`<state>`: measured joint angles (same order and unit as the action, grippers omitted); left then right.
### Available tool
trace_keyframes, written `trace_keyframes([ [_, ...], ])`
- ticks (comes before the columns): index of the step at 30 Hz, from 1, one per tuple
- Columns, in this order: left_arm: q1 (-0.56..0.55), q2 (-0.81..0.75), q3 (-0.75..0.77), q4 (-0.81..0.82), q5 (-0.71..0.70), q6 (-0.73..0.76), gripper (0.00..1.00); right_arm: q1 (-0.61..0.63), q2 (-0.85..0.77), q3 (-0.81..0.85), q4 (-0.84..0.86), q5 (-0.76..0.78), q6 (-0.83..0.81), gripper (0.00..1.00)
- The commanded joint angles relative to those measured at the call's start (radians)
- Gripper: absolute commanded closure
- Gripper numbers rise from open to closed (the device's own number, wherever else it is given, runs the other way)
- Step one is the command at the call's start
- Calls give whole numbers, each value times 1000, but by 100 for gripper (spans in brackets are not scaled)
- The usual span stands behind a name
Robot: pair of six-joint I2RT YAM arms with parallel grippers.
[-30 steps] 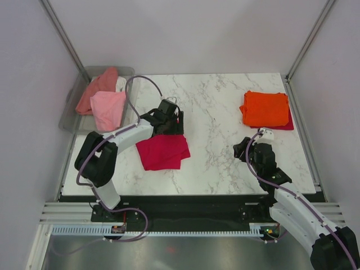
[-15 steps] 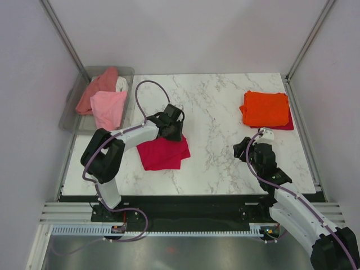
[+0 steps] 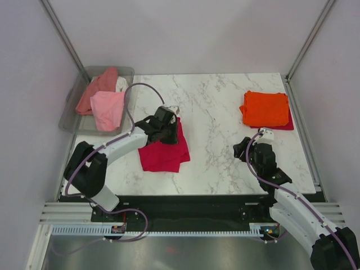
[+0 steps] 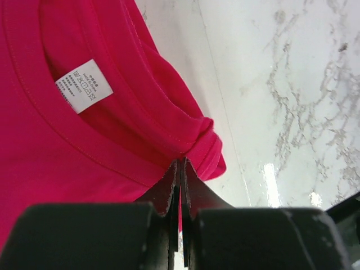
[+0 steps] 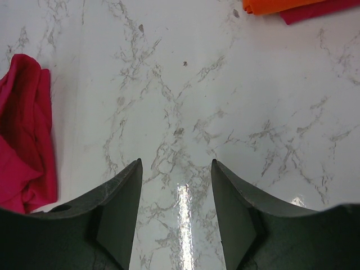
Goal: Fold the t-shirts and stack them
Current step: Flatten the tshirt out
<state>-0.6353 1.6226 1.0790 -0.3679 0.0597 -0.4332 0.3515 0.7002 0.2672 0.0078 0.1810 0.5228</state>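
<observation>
Pinching the crimson t-shirt (image 3: 163,156) near its collar in the left claw (image 4: 180,164), clamped on cloth, likely for lifting a fold. Parking the right claw (image 5: 175,169), spread wide, well right of that t-shirt.

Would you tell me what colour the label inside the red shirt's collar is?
The label is white with dark print; left wrist view.

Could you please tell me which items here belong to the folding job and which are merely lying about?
Job:
crimson t-shirt, pinched by the left gripper
folded orange t-shirt, red t-shirt beneath it
pink t-shirt, salmon t-shirt, white t-shirt

Lying about:
grey bin holding those last three
</observation>
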Motion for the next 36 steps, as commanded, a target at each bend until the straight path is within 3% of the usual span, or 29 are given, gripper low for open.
trace_keyframes([
  [1,-4,-108,-48,11,63,-36,98,3,-7,9,29,3,-7,40],
  [10,-4,-386,-128,-3,83,-67,98,3,27,10,60,-46,-21,42],
  [17,26,-402,97,-127,78,-91,98,3,19,9,60,-46,-21,43],
  [23,143,-290,611,-307,190,-116,98,3,24,9,60,-46,-23,44],
  [26,164,-174,1148,-446,206,-121,98,3,21,10,58,-46,-21,44],
  [29,248,-132,1401,-482,207,-177,98,3,18,9,55,-45,-24,43],
  [31,308,-167,1370,-479,204,-229,98,3,15,10,52,-46,-23,43],
  [34,327,-308,1045,-421,186,-208,98,3,4,9,47,-48,-24,43],
  [35,329,-344,824,-389,192,-202,98,3,1,9,47,-49,-24,43],
  [36,329,-378,711,-334,196,-202,98,3,1,7,47,-49,-26,43],
])
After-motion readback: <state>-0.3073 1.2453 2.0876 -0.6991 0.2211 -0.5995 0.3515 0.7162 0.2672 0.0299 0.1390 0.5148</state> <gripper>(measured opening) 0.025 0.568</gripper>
